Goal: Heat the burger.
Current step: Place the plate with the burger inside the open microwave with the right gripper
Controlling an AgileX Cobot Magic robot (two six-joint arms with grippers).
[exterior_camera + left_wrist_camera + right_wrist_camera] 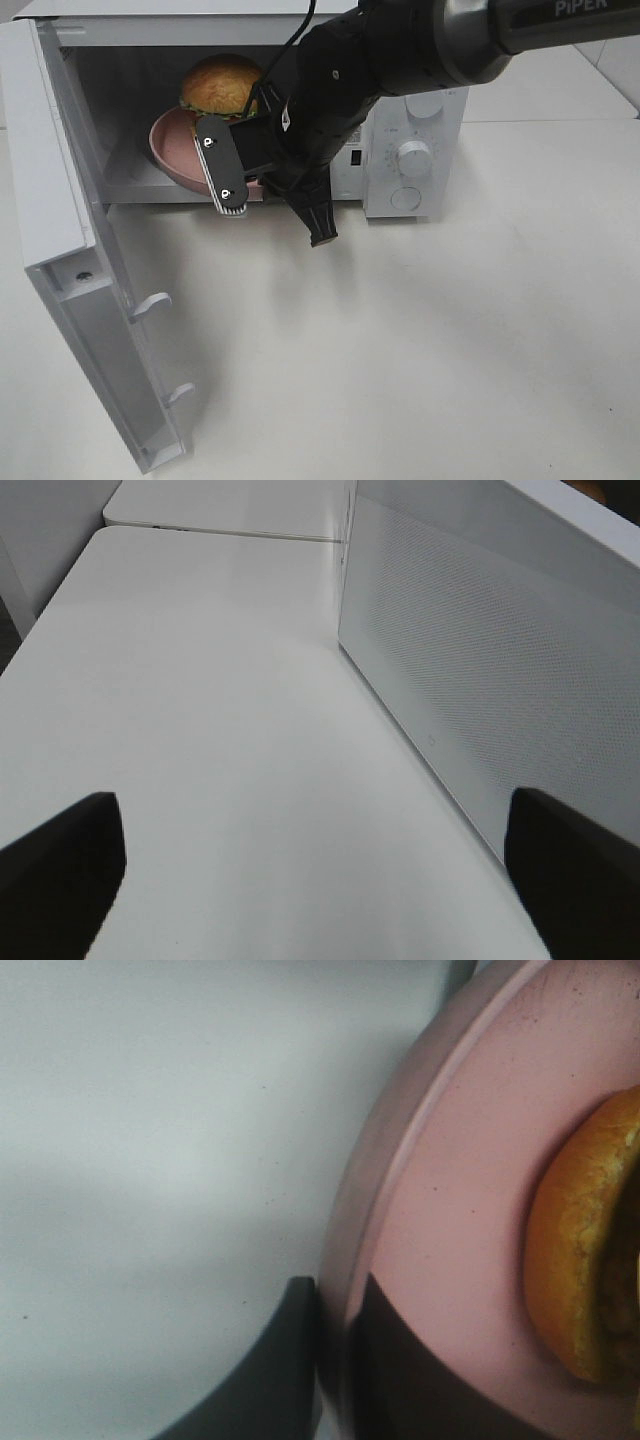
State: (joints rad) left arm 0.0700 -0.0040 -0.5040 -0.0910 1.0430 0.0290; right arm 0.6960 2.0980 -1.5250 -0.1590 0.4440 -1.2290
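The burger, golden bun on top, sits on a round pink plate inside the open microwave, near the cavity's front. My right gripper reaches in from the right and is shut on the plate's near rim. The right wrist view shows the rim pinched between both dark fingers, with the burger's bun close by. My left gripper stands open and empty over the white table, outside the exterior view.
The microwave door swings wide to the left, its handle hooks facing the table. The door's outer face stands just right of my left gripper. Control knobs are at the right. White table lies in front.
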